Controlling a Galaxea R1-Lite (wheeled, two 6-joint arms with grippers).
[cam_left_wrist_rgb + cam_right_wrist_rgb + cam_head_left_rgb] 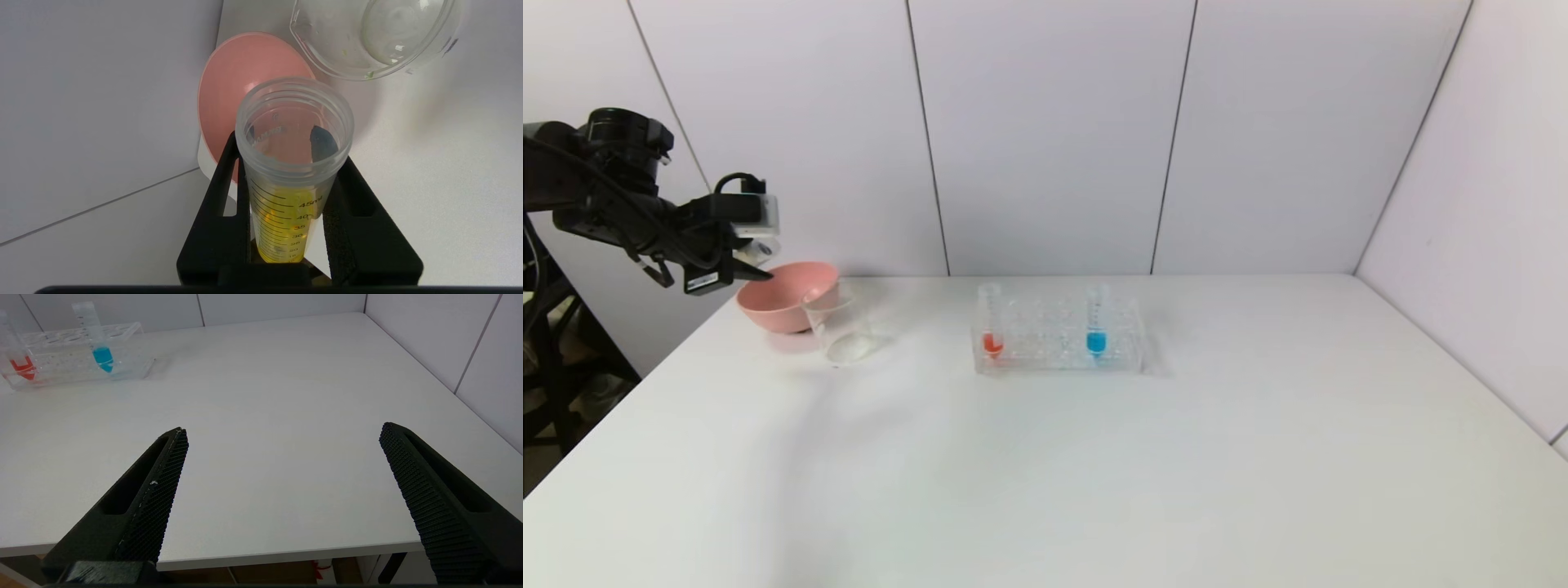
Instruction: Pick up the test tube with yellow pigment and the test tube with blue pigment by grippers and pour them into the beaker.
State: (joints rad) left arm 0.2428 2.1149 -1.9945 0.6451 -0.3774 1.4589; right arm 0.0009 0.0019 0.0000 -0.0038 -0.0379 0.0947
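Observation:
My left gripper is shut on the test tube with yellow pigment, a clear graduated tube whose open mouth faces away from the wrist. Yellow liquid lies along its lower part. In the head view this gripper hangs at the far left, over the near-left rim of a pink bowl. The clear beaker stands just right of the bowl; in the left wrist view the beaker lies beyond the tube's mouth and off to one side. The test tube with blue pigment stands upright in a clear rack. My right gripper is open above the table's front edge.
A red-liquid tube stands at the rack's left end. In the right wrist view the rack holds the blue tube and the red tube far off. Wall panels close the table's back and right sides.

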